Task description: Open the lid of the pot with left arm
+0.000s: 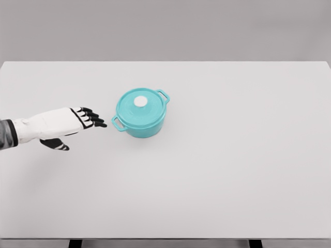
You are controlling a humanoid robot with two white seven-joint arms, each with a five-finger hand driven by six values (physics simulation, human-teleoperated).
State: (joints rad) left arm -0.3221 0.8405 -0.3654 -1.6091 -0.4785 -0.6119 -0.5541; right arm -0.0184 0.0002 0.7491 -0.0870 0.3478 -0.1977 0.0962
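On the table (232, 170), a little left of its middle and toward the far half, I see the pot (140, 113). It is teal, round, standing upright, with one handle pointing to the far right and the other to the near left. Its lid (139, 107) is on, seated flat and covering the whole mouth, with a white knob (140, 101) at its centre.

From the picture's left edge my left hand (64, 125) comes in, white over the back and black at the fingers (93, 119). I read the fingers as loosely extended and close together, pointing toward the pot, with nothing between them. The thumb (56, 144) hangs below the palm, apart from the rest. The fingertips are near the pot's near-left handle but clear of it; bare table shows between them. The hand is level with the pot's lower body in the view, and I cannot tell how high it sits above the surface.

My right arm does not show.
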